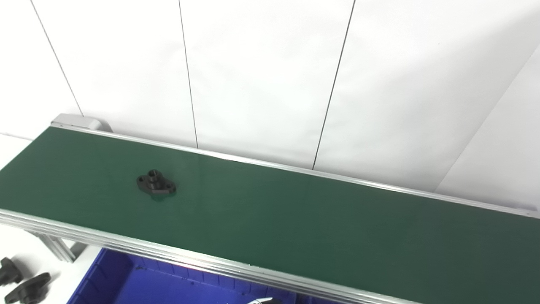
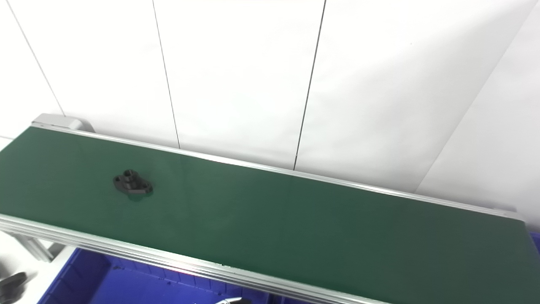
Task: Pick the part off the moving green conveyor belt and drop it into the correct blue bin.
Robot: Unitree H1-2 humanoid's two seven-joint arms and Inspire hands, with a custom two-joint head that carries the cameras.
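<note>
Two loose black parts (image 1: 21, 283) lie on the white table (image 1: 17, 253) at the lower left, below the near rail and just left of the blue bin (image 1: 126, 278), well to the left of the hand sliver; the blue bin sits under the belt's near edge, its ribbed wall showing; the black flanged part (image 1: 155, 183) rests flat on the green conveyor belt (image 1: 316, 223), toward its left end, its raised hub up and two holes in its flange visible; it lies up and to the left of a small metallic sliver (image 1: 261, 300) at the bottom edge, possibly a fingertip, well apart from it and touched by nothing; whose hand that sliver belongs to, and whether released or clenched, cannot be told.
</note>
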